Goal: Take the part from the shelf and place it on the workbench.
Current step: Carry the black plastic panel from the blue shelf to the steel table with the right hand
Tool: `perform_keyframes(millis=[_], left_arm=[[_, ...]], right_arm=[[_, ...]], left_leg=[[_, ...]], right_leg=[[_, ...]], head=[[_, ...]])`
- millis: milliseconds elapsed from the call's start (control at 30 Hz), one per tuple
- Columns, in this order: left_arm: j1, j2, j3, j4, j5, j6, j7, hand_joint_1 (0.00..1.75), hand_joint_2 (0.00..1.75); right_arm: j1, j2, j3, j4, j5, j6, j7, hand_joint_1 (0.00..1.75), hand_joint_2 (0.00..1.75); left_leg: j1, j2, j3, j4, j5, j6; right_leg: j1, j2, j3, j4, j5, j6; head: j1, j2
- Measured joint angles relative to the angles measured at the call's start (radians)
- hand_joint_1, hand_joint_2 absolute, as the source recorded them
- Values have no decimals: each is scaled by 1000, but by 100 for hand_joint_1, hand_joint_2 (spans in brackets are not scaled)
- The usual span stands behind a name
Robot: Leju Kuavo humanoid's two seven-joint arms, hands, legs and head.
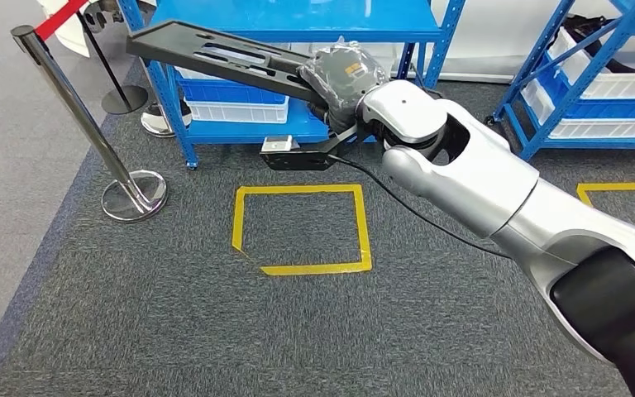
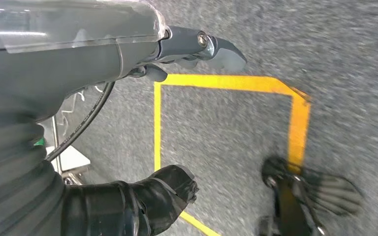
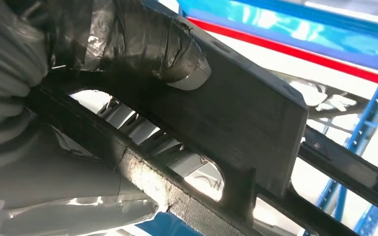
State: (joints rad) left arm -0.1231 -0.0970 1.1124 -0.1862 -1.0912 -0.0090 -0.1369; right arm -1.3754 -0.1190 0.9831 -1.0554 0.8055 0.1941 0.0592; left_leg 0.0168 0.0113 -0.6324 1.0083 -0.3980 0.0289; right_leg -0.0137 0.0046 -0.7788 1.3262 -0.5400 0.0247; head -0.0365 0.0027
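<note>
The long black part (a flat slotted bracket) is off the shelf, gripped at one end by the right hand and held in the air in front of the blue shelf, above grey carpet. Below it lies a yellow tape square. The left hand hangs over that carpet, holding nothing, fingers apart.
</note>
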Motion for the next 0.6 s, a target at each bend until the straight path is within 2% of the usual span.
perform_keyframes(millis=[33, 67, 100, 133, 167, 200, 233, 300, 333, 367, 433, 467, 500, 533, 567, 600], left_arm=[[0, 0, 0, 0, -1, 0, 0, 0, 175], [0, 0, 0, 0, -2, 0, 0, 0, 175], [-1, -1, 0, 0, -4, -1, -1, 0, 175], [-2, -2, 0, 0, -5, -1, -3, 0, 175], [-2, -2, 0, 0, -6, -1, -8, 0, 175], [-3, -3, 0, 0, -6, -1, -14, 0, 175], [-3, -4, 0, 0, -6, 0, -20, 0, 175], [-4, -4, 0, 0, -4, 2, -29, 0, 175], [-4, -4, 1, 0, -4, 3, -32, 0, 175], [-4, -4, 1, 0, -4, 4, -34, 0, 175], [-3, -5, 1, 0, -3, 4, -35, 0, 175], [-3, -5, 1, 0, -3, 4, -35, 0, 175], [-3, -5, 1, 0, -3, 4, -35, 0, 175], [-3, -5, 1, 0, -2, 4, -35, 0, 175], [-3, -5, 1, 0, -2, 4, -35, 0, 175], [-3, -4, 1, 0, -2, 5, -35, 0, 175]], right_arm=[[1, 0, 0, 0, 2, 1, 0, 175, 175], [1, 0, 0, 1, 4, 2, 0, 175, 175], [0, 0, 0, 0, 6, 3, 0, 175, 175], [-1, 0, 0, 0, 8, 3, 0, 175, 175], [-2, 1, 0, -1, 8, 4, 0, 175, 175], [-3, 1, 0, -2, 9, 4, 0, 175, 175], [-4, 1, 0, -2, 10, 5, 0, 175, 175], [-6, 1, 0, -2, 11, 8, 0, 175, 175], [-6, 1, 0, -2, 11, 9, 0, 175, 175], [-6, 2, 0, -2, 12, 10, 0, 175, 175], [-5, 2, 0, -2, 12, 11, 0, 175, 175], [-4, 3, 0, -1, 12, 11, 0, 175, 175], [-3, 3, 0, -1, 12, 12, 0, 175, 175], [-1, 3, 0, -1, 12, 12, 0, 175, 175], [0, 3, 0, -1, 13, 13, 0, 175, 175], [0, 3, 0, -1, 13, 13, 0, 175, 175]], left_leg=[[0, 1, -21, 3, 14, -2], [1, 3, -41, 6, 27, -5], [1, 3, -58, 9, 39, -8], [0, 3, -71, 12, 50, -13], [0, 3, -80, 14, 60, -18], [0, 3, -84, 13, 69, -24], [0, 3, -85, 8, 79, -32], [3, 2, -88, -1, 93, -47], [4, 1, -95, 9, 78, -52], [5, -1, -108, 41, 43, -56], [7, -3, -147, 162, -53, -62], [7, -3, -164, 232, -86, -66], [7, -3, -171, 279, -98, -67], [7, -3, -161, 294, -93, -68], [7, -3, -129, 266, -76, -67], [7, -3, -80, 204, -57, -64]], right_leg=[[-1, 0, 18, 18, 20, 1], [-1, -1, 54, 1, 47, 1], [-1, -2, 108, -50, 63, -1], [1, -3, 171, -126, 55, -5], [4, -4, 229, -204, 31, -10], [8, -4, 265, -264, 5, -16], [12, -5, 281, -299, -11, -22], [12, -6, 273, -313, 1, -38], [10, -7, 266, -315, 12, -47], [7, -8, 260, -318, 24, -55], [7, -9, 243, -318, 44, -63], [9, -9, 234, -316, 52, -63], [10, -9, 224, -312, 58, -63], [10, -8, 213, -307, 63, -61], [11, -8, 204, -301, 65, -60], [11, -8, 197, -295, 67, -59]], head=[[0, 0], [0, 0], [0, 0], [0, 0], [0, 0], [0, 0], [0, 0], [0, 0], [0, 0], [0, 0], [-1, 0], [-1, 0], [-1, 0], [-1, 0], [-1, 0], [-1, 0]])
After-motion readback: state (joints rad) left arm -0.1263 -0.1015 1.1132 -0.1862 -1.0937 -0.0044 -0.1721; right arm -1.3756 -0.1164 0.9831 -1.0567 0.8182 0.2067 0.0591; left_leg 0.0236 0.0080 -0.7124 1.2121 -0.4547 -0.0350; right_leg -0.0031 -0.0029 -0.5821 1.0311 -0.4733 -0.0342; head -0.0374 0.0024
